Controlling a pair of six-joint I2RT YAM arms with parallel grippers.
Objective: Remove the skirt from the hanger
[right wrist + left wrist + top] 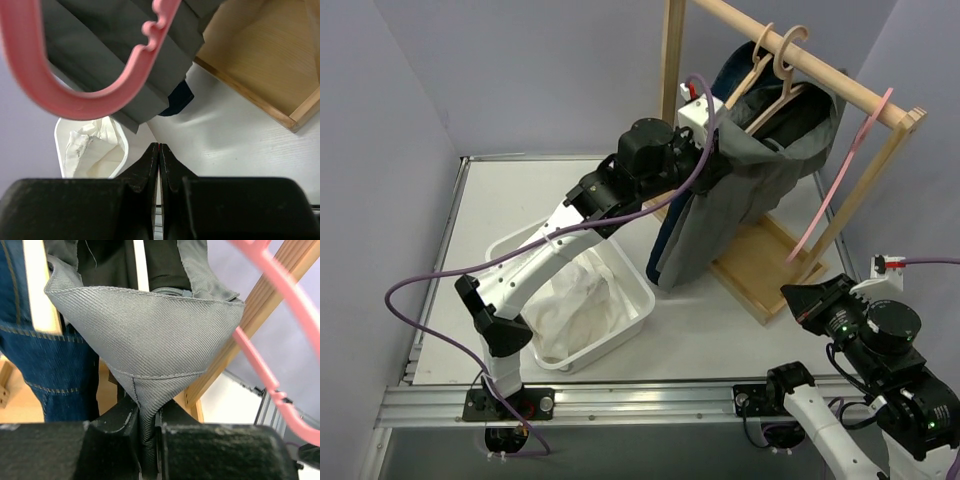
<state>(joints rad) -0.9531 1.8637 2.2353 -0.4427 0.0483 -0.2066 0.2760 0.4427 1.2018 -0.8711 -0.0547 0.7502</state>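
On the wooden rail (845,78) at the right rear of the white table (720,330), I note the grey twill skirt (745,190) hanging from a pale wooden hanger (783,62), its cloth bunched and drawn toward the left. In the left wrist view, a fold below its stitched edge tapers to a point clamped between the fingers of the left gripper (146,435). A dark blue denim garment (50,365) hangs just beside it. The right gripper (158,162) sits low and well apart from the skirt, jaws pressed together on nothing, beneath a pink plastic hanger (75,100).
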